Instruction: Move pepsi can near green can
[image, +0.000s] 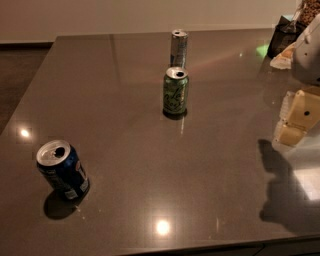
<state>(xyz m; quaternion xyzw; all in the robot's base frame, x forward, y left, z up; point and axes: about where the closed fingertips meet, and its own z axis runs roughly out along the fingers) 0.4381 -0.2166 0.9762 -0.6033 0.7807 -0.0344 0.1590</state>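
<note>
My gripper (296, 119) hovers at the right edge, fully open; pepsi can (62, 170) near-left corner, green can (175, 92) centre.

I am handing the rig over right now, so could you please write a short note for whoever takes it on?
Pincer: at the right edge of the view, over the dark glossy table, apart from every can.
Short dark blue pepsi can: near the table's front left corner.
Light green patterned can: mid-table, upright, tall slim silver can behind it.
Done: nothing yet.
Left: grasp the pepsi can, set it near the green can.
</note>
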